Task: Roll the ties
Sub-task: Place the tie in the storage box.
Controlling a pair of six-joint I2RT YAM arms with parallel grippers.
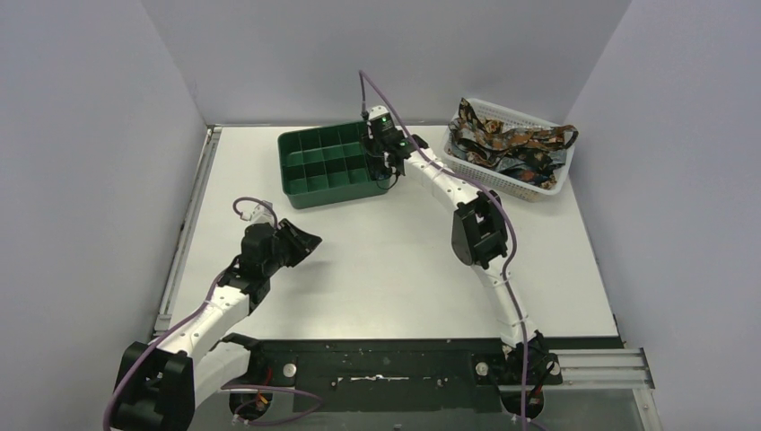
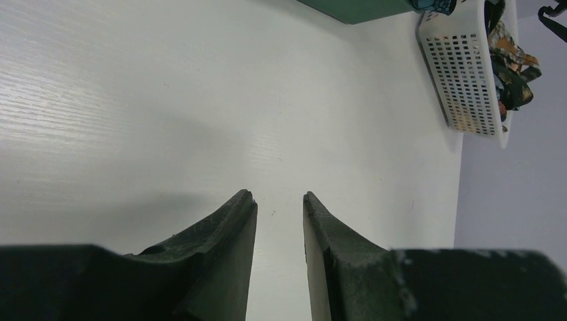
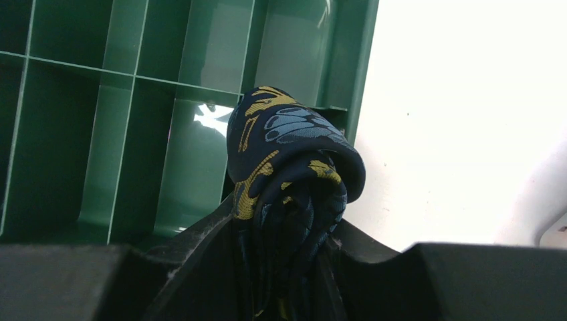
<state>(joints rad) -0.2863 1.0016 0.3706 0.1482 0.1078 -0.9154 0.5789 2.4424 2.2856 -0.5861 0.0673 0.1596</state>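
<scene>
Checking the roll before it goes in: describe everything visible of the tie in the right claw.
The tie is dark navy, woven-looking fabric with yellow and blue motifs, wound into a compact roll. The right claw pinches its lower part; the rounded top sticks out. It hangs by the edge compartments of the green tray, not set in one.

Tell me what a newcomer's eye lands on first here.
The right gripper pinches a rolled tie above the right end of the green tray. More ties lie heaped in the white basket at far right. The left gripper hangs open and empty over the table.
</scene>
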